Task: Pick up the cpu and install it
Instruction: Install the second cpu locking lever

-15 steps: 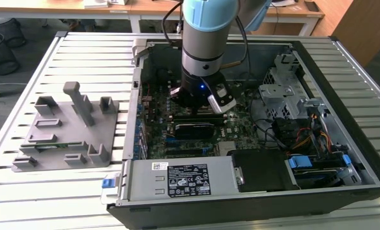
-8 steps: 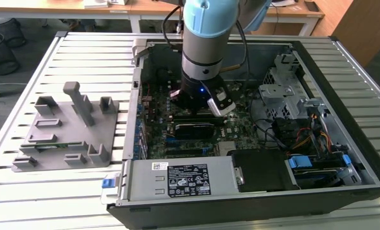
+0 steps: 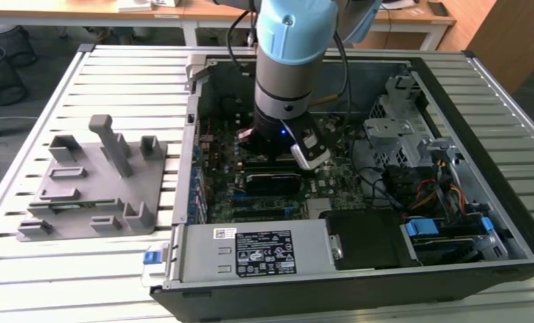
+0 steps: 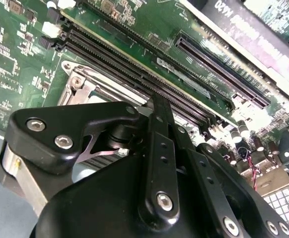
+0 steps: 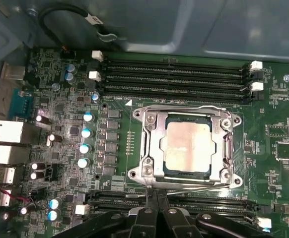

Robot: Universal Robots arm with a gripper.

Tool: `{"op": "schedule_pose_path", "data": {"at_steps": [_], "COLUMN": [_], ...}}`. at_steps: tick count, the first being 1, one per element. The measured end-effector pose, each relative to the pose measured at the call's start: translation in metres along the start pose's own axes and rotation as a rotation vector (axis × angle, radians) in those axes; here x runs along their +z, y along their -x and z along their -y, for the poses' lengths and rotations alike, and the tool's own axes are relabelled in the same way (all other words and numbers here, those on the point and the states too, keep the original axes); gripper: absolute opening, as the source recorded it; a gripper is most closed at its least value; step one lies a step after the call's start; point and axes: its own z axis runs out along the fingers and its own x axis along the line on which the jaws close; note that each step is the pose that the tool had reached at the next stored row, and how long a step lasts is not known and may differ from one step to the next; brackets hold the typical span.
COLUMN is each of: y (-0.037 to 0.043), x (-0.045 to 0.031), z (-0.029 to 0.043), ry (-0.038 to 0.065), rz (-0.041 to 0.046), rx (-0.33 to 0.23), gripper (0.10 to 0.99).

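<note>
Looks basically done to me: the small flat square cpu with the silver-grey metal top (image 5: pixel 188 148) already sits in the metal-framed motherboard socket (image 5: pixel 147 148), and the black hand (image 5: pixel 156 208) hovers just beside it, fingers pinched together, holding nothing.

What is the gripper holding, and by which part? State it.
Nothing is held. The gripper has its fingers together with nothing between them, just beside the socket frame, while the cpu sits in the socket on the motherboard.
</note>
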Motion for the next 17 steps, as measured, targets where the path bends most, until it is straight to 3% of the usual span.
{"op": "schedule_pose_path", "data": {"at_steps": [2,11,17], "y": [-0.0009,-0.0039,-0.0055], "x": [0.0,0.0013,0.0039], "z": [0.0019,0.01,0.013], "ry": [0.014,0.06,0.086], "rz": [0.0008,0.0032,0.0045], "rx": [0.0,-0.001,-0.001], "gripper": [0.106,0.106,0.106]}}
